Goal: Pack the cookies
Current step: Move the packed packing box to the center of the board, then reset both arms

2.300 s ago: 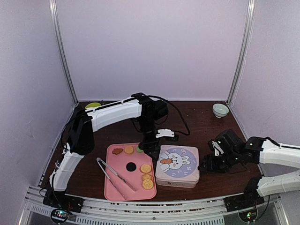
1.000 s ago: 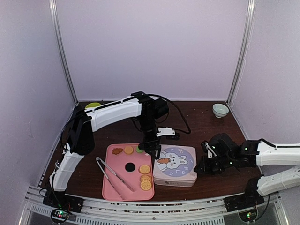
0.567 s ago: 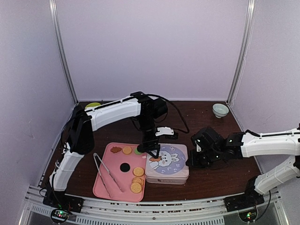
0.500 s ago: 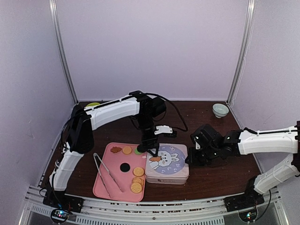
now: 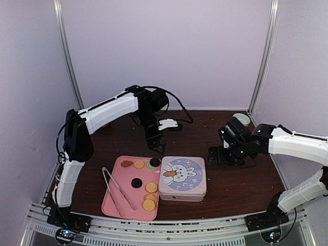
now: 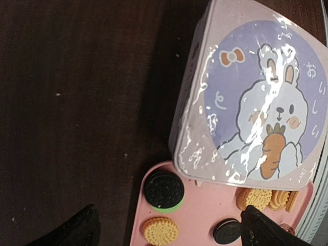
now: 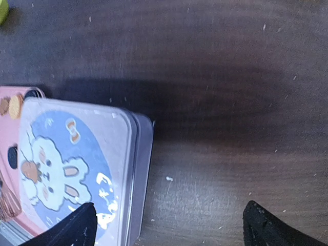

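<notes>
The cookies lie on a pink tray [image 5: 115,205]: golden rounds [image 5: 151,188], a brown flower shape [image 5: 126,164], a black round [image 5: 136,182] and a black one on a green one [image 5: 154,162]. They also show in the left wrist view [image 6: 164,190]. A closed pink tin with a bunny lid [image 5: 182,178] touches the tray's right side. My left gripper [image 5: 156,147] hangs open and empty above the table just behind the tray; its wrist view [image 6: 169,233] looks down on tin and tray. My right gripper [image 5: 213,155] is open and empty, right of the tin [image 7: 77,169].
Metal tongs [image 5: 118,188] lie on the tray's left half. A small pale bowl [image 5: 242,118] stands at the back right, partly behind my right arm. A green object [image 7: 2,10] shows at the right wrist view's top left corner. Side walls close the table.
The tin and tray slid left under the right gripper's push. Both arms have since drawn back: the left gripper up and away behind the tray, the right gripper back to the right.
</notes>
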Motion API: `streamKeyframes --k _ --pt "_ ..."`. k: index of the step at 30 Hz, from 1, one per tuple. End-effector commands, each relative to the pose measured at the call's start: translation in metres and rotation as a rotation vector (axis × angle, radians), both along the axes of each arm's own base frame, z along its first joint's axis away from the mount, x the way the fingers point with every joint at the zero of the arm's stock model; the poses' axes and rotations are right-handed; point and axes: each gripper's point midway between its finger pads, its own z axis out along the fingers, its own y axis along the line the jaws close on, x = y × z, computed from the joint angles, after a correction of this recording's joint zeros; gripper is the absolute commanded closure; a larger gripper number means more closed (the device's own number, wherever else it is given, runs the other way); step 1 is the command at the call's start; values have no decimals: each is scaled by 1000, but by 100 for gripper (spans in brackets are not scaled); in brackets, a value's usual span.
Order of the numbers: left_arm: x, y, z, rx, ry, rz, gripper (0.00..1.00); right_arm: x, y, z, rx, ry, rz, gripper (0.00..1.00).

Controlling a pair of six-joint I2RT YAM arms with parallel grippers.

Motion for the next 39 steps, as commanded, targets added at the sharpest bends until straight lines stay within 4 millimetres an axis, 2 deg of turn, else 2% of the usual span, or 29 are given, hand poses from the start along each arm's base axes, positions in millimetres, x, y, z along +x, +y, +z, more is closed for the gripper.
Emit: streamKeyframes --k 1,5,8,10,11,13,15,17,21,25,28,32,36,39 --pt "47 51 96 -104 -194 191 2 37 -30 51 -76 -163 -50 0" --pt "82 125 127 -145 -262 414 2 77 -65 95 -78 -338 -186 0" --pt "108 202 131 -185 -303 650 2 97 -114 114 -184 -473 -354 0" --pt "117 245 122 -215 -321 788 2 106 -147 112 -229 -529 -454 0" --pt "121 266 115 -231 -339 850 2 110 -157 108 -246 -563 -478 0" --pt "121 296 101 -275 -373 928 2 114 -176 99 -341 -647 -504 0" --pt "119 317 80 -301 -413 987 2 112 -193 89 -428 -703 -557 0" --pt "120 327 64 -313 -472 1016 2 112 -204 80 -486 -732 -583 0" --pt "119 344 30 -270 -545 1088 2 116 -214 91 -491 -814 -620 0" --pt "123 357 19 -314 -649 1164 2 112 -228 92 -513 -887 -643 0" --pt "130 360 28 -379 -754 1172 2 108 -239 82 -518 -889 -665 0" --pt "136 362 14 -340 -718 1190 2 100 -249 73 -511 -931 -683 0" --pt "123 371 20 -356 -798 1208 2 99 -246 72 -422 -1016 -667 0" --pt "108 383 33 -370 -965 1202 2 105 -244 75 -396 -1056 -647 0"
